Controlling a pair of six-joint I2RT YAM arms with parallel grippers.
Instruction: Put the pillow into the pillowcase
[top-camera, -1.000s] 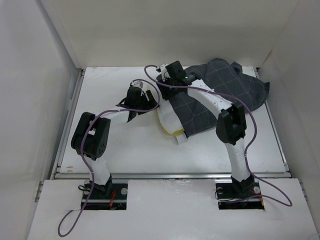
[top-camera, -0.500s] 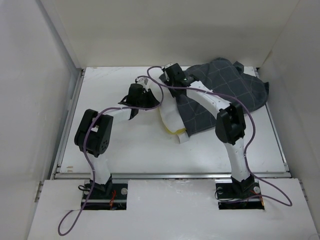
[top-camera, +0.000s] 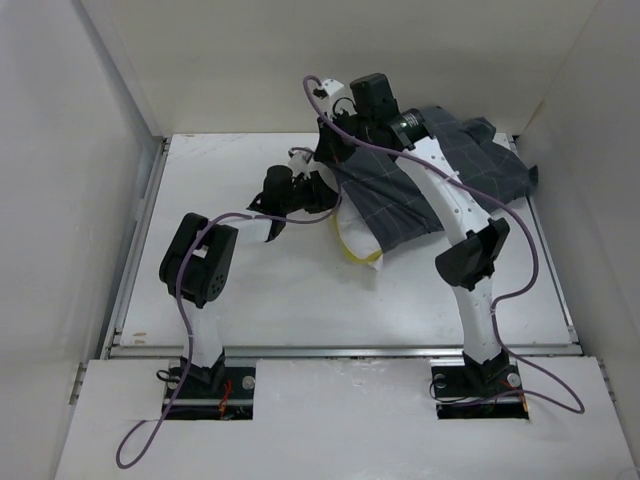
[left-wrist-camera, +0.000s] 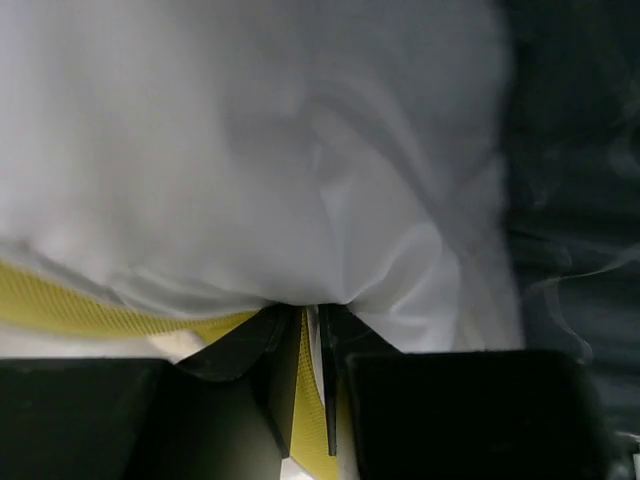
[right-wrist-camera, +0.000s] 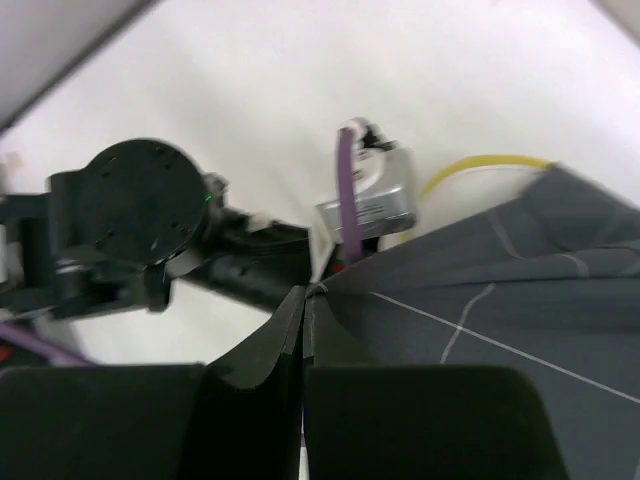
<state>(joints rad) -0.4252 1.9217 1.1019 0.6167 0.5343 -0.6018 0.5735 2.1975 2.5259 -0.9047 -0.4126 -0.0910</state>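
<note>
The white pillow (top-camera: 352, 237) with its yellow edge band lies mid-table, mostly covered by the dark check pillowcase (top-camera: 400, 195). My left gripper (top-camera: 328, 193) is shut on the pillow's edge. In the left wrist view its jaws (left-wrist-camera: 312, 320) pinch white fabric (left-wrist-camera: 250, 150) and yellow band (left-wrist-camera: 60, 300). High over the pillow, my right gripper (top-camera: 330, 140) is shut on the pillowcase's open edge. The right wrist view has those jaws (right-wrist-camera: 305, 295) closed on grey cloth (right-wrist-camera: 500, 310), which stretches away taut to the right. The pillow's far end is hidden inside the case.
White walls enclose the table on the left, back and right. The raised table rim (top-camera: 340, 350) runs along the near side. Purple cables (top-camera: 240, 215) loop off both arms. The left arm's wrist (right-wrist-camera: 130, 215) sits just below the lifted cloth edge.
Both grippers have shut. The right one has risen toward the back, lifting the pillowcase edge. The left has moved right with the pillow, which has slid further into the case.
</note>
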